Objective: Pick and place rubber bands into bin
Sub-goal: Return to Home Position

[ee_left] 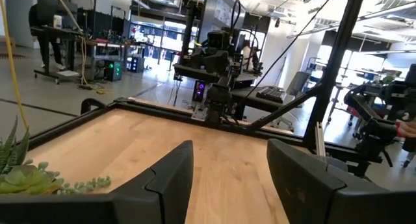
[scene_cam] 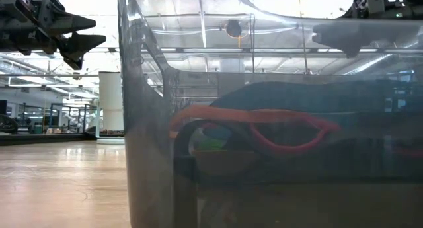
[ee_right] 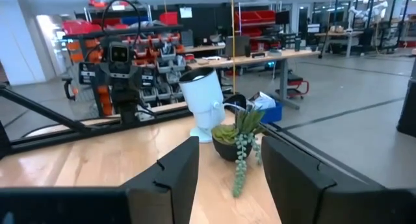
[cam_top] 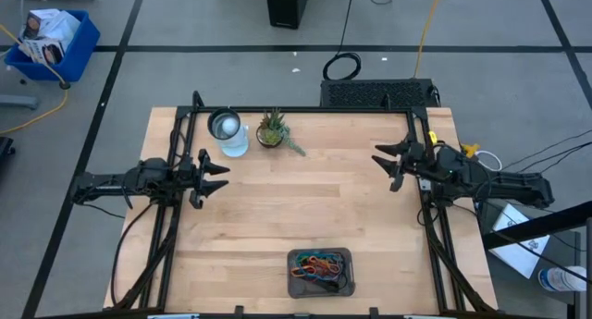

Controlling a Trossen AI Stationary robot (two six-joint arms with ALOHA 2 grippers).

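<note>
All the rubber bands [cam_top: 319, 263] seen from above lie heaped inside the bin [cam_top: 291, 275] at the counter's [cam_top: 305, 208] 6 o'clock edge. No loose loop shows on the wood, so the picking looks finished and only parking the arms seems left. The left pincer [cam_top: 218, 174] hangs at 9 o'clock and the right pincer [cam_top: 386, 167] at 3 o'clock, both spread, carrying nothing, well apart from the bin. At counter level, orange and red loops lie behind the bin's clear wall. The left wrist view shows parted fingers over bare wood. The right wrist view shows the same, facing a potted plant [ee_right: 237, 136].
</note>
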